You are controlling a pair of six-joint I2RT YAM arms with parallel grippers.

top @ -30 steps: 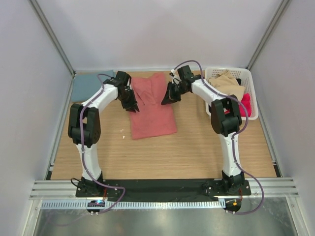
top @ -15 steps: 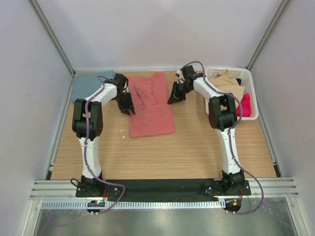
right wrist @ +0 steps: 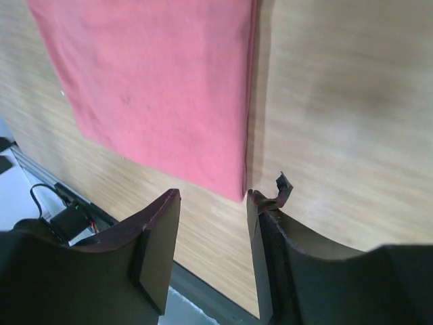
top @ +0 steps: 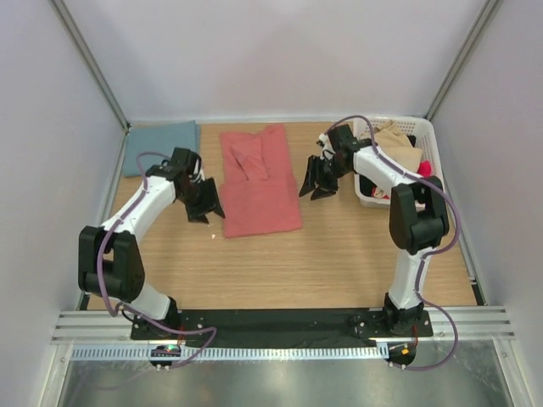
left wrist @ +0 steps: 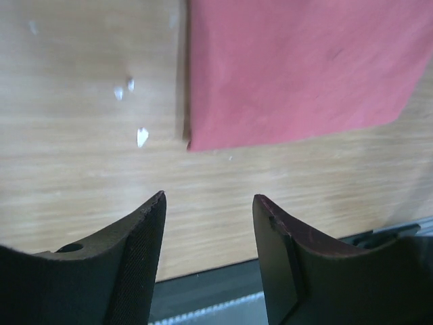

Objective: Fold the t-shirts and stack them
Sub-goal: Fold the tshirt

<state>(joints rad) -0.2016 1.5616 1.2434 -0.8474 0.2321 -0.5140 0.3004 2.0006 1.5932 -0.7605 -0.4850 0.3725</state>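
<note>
Salmon-red shirt [top: 259, 182] is flanked by the bent arms: left gripper [top: 206, 206] and right gripper [top: 316, 186], fingers parted and empty, are poised beside its side edges over the wooden table [top: 339, 246].

Top camera is looking down from the near edge of the tabletop [top: 339, 254]; both wrist cameras are closely facing the salmon-red t-shirt [top: 261, 191]
</note>
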